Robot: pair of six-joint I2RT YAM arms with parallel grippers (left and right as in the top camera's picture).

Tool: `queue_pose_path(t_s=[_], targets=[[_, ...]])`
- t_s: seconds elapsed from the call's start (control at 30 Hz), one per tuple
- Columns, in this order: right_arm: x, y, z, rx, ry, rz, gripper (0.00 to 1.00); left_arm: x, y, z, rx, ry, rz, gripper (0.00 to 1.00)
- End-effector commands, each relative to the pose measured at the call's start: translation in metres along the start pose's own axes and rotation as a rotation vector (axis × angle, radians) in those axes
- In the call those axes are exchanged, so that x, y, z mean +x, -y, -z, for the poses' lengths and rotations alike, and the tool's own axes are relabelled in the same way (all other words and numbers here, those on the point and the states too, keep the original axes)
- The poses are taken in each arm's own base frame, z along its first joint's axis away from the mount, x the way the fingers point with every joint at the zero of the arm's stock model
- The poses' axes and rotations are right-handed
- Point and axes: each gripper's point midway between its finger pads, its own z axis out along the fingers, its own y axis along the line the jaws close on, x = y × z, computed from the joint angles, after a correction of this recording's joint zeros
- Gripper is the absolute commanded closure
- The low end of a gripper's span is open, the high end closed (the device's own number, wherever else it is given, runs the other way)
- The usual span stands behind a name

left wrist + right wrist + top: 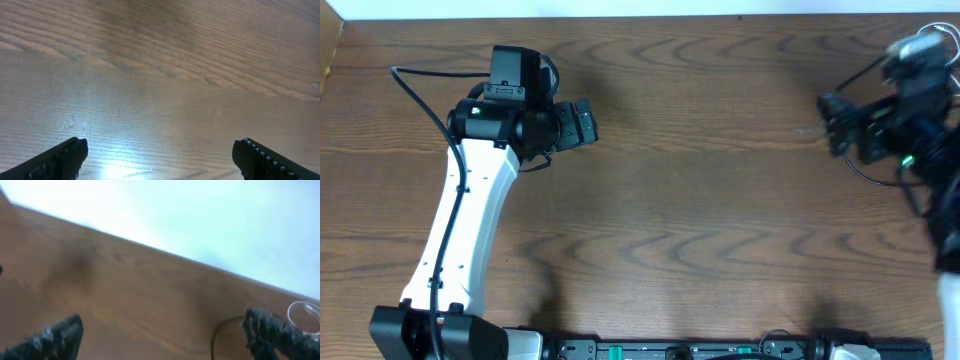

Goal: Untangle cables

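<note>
The white cable (928, 42) lies in loops at the table's far right corner, partly under my blurred right arm. In the right wrist view a loop of the white cable (300, 311) shows beside the right finger. A thin black cable (214, 336) curves over the wood just inside that finger, and a thin dark cord (865, 172) runs below the right gripper. My right gripper (830, 125) (162, 327) is open and holds nothing. My left gripper (588, 125) (160, 147) is open above bare wood at the left, far from the cables.
The wooden table (720, 220) ends at a white edge along the back (620, 8). A black rail (720, 350) runs along the front edge between the arm bases. A thick black wire (415, 90) trails from the left arm.
</note>
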Motion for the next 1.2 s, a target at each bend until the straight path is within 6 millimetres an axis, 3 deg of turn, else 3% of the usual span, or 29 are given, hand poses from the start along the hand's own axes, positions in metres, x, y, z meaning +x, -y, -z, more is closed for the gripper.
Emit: queue_pose_path(t_s=[0.0,0.2,0.37,0.5,0.77,1.07,1.17], targets=[[0.021,-0.013,0.005,0.040,0.061,0.064,0.01,-0.002,0.001,0.000,0.001,-0.001,-0.009,0.02],[0.065,-0.031,0.018,0.067,0.225,0.105,0.01,-0.002,0.001,0.000,0.001,-0.001,-0.009,0.02],[0.119,-0.031,0.028,0.154,0.267,0.053,0.01,-0.002,0.001,0.000,0.001,-0.001,-0.009,0.02],[0.151,-0.035,0.028,0.174,0.308,0.042,0.01,-0.002,0.001,0.000,0.001,-0.001,-0.009,0.02],[0.190,-0.039,0.014,0.185,0.371,0.051,0.01,-0.002,0.001,0.000,0.001,-0.001,-0.009,0.02],[0.229,-0.038,0.000,0.191,0.269,0.007,0.01,-0.002,0.001,0.000,0.001,-0.001,-0.009,0.02],[0.228,-0.037,0.000,0.195,0.271,0.001,0.01,-0.002,0.001,0.000,0.001,-0.001,-0.009,0.02]])
